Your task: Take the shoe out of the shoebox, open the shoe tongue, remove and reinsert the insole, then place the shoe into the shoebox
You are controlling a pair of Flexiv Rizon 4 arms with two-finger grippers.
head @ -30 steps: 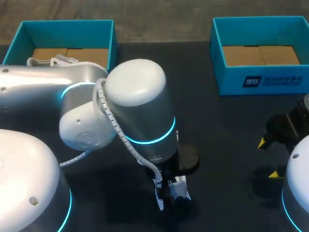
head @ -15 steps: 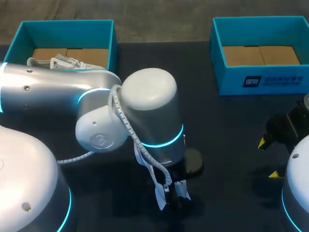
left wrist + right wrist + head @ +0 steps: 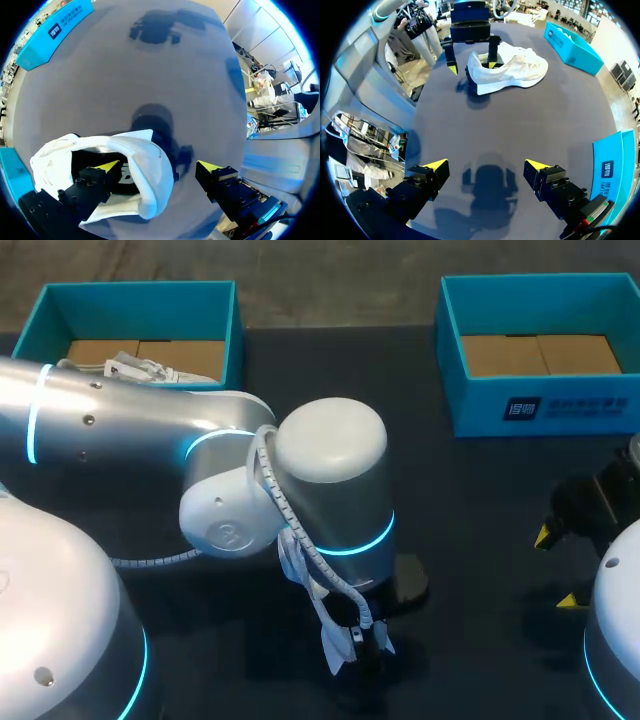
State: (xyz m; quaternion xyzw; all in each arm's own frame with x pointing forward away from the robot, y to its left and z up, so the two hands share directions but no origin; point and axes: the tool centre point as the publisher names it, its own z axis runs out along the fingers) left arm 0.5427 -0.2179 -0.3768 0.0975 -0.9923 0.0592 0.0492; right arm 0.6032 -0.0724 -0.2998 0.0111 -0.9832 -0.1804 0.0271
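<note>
The white shoe (image 3: 507, 72) lies on its sole on the dark table, outside both boxes. My left gripper (image 3: 157, 166) stands open over its heel end: one yellow-tipped finger (image 3: 107, 165) is down inside the shoe's (image 3: 135, 160) opening, the other (image 3: 210, 167) is outside over bare table. In the head view my left arm (image 3: 330, 490) hides nearly all of the shoe. My right gripper (image 3: 486, 164) hangs open over bare table, well short of the shoe, with nothing between its fingers. It shows in the head view at the right edge (image 3: 557, 568).
A cyan shoebox (image 3: 135, 300) at the back left holds a second white shoe (image 3: 135, 368). Another cyan shoebox (image 3: 540, 300) at the back right shows only its cardboard floor. The dark table (image 3: 480, 500) lies bare between the arms.
My left arm's elbow and forearm have swung to the right in the head view, while its gripper stays at the shoe. The right arm has not moved.
</note>
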